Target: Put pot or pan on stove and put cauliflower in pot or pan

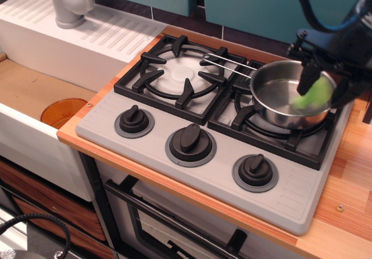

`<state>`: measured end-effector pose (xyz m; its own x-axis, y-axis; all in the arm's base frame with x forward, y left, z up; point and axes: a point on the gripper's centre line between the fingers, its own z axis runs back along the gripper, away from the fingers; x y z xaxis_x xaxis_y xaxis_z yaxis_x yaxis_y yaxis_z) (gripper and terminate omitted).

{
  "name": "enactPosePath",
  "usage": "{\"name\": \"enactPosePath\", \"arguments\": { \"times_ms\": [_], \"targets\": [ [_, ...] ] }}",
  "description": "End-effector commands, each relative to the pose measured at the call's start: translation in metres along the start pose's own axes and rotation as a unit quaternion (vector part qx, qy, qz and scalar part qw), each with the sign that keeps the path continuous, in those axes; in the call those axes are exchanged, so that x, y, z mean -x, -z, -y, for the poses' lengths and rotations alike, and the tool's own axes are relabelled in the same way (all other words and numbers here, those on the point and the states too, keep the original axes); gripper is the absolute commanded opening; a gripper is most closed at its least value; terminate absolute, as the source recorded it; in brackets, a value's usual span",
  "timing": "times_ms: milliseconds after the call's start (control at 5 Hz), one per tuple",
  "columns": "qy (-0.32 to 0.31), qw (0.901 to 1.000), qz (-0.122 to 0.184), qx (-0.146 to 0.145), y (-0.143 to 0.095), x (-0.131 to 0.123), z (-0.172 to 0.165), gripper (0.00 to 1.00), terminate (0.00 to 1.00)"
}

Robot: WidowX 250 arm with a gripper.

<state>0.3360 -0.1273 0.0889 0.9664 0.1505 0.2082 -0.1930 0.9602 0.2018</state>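
The shiny steel pan [279,99] sits on the right burner of the grey stove [215,125], its wire handle [229,67] reaching left over the grates. My black gripper [318,90] hangs over the pan's right half, shut on the light-green cauliflower [313,96], which sits just above or inside the pan's rim. The arm and its cable come in from the upper right and hide the pan's far right edge.
The left burner [177,73] is bare. Three black knobs [190,138] line the stove front. A white sink [52,67] with a grey tap [70,3] and an orange bowl [63,111] lies to the left. A wooden counter [349,183] runs at the right.
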Motion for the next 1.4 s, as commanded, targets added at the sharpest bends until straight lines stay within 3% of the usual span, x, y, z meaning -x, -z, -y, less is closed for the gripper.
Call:
{"name": "enactPosePath", "arguments": {
  "times_ms": [0, 400, 1200],
  "targets": [
    [-0.005, 0.9993, 0.030, 0.023, -0.012, -0.024, -0.008, 1.00, 0.00],
    [0.006, 0.9993, 0.014, 0.033, -0.016, -0.029, -0.027, 1.00, 0.00],
    [0.043, 0.9982, 0.014, 0.041, -0.013, -0.043, -0.086, 1.00, 0.00]
  ]
}}
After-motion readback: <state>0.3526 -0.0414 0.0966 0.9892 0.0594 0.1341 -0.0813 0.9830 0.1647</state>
